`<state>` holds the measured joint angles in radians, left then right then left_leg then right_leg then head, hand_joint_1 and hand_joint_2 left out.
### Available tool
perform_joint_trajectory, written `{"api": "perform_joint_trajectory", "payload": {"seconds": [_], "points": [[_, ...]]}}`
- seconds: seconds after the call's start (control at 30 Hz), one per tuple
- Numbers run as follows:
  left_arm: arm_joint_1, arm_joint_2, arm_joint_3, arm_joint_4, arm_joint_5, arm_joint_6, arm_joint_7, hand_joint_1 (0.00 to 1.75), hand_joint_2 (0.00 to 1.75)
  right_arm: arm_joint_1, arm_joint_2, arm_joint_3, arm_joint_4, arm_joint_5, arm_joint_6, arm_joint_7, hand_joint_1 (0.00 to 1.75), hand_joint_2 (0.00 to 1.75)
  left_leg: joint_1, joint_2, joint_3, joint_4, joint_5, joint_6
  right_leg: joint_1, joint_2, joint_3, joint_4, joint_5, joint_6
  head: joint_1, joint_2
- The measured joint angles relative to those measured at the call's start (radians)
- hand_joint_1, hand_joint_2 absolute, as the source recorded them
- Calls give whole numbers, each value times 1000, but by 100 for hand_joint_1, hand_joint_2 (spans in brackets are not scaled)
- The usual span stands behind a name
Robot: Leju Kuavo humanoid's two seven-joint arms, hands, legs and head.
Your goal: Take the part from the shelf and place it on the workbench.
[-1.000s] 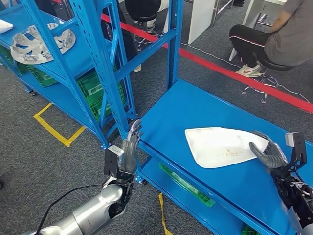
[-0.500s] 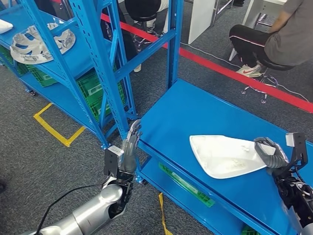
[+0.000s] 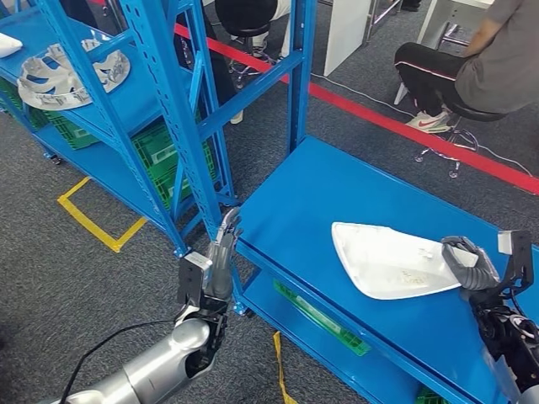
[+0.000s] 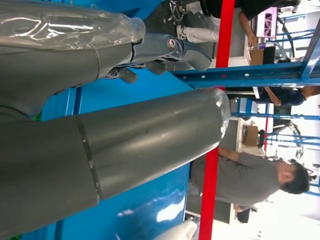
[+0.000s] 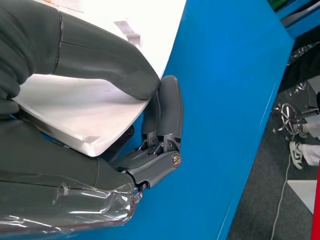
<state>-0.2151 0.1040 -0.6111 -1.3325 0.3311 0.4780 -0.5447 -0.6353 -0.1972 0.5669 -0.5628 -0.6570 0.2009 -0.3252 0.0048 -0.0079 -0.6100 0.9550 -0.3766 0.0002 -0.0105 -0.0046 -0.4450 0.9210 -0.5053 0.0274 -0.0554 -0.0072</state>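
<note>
A white curved plastic part (image 3: 391, 261) lies over the blue workbench top (image 3: 305, 210), its pointed end toward the right. My right hand (image 3: 469, 268) grips its right end; in the right wrist view the thumb (image 5: 109, 55) presses on top of the part (image 5: 79, 107) and the fingers (image 5: 166, 120) curl beneath its edge. My left hand (image 3: 219, 257) stands upright beside the workbench's left corner, fingers straight and apart, holding nothing. In the left wrist view the left hand (image 4: 143, 100) is seen against the blue surface.
A blue shelf rack (image 3: 172, 109) stands at the left, with a white openwork part (image 3: 61, 76) on its shelf and green crates (image 3: 159, 160) below. A seated person (image 3: 477, 67) is behind the red floor line (image 3: 413, 130). A yellow floor mark (image 3: 95, 223) lies at the left.
My right hand has drawn the white part slightly to the right across the workbench and kept its grip. The left hand stays put.
</note>
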Motion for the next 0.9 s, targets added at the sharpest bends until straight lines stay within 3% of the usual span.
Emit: {"api": "perform_joint_trajectory", "payload": {"seconds": [0.4,0.67,0.9], "points": [[10,2,0,0,-12,4,11,0,0,36,-15,-28,-53,-57,-49,-30,175,175,0,0,0,0,0,0,0,0,1,0,0,0,0,0],[20,4,0,-1,-25,0,16,0,0,97,-50,-92,-245,-86,-79,-20,175,175,0,0,0,0,0,0,0,0,1,0,0,0,0,0],[28,6,1,-3,-37,-10,30,0,0,156,-64,-143,-510,-72,-111,10,175,175,0,0,0,0,0,0,0,0,0,1,0,0,0,0]]}}
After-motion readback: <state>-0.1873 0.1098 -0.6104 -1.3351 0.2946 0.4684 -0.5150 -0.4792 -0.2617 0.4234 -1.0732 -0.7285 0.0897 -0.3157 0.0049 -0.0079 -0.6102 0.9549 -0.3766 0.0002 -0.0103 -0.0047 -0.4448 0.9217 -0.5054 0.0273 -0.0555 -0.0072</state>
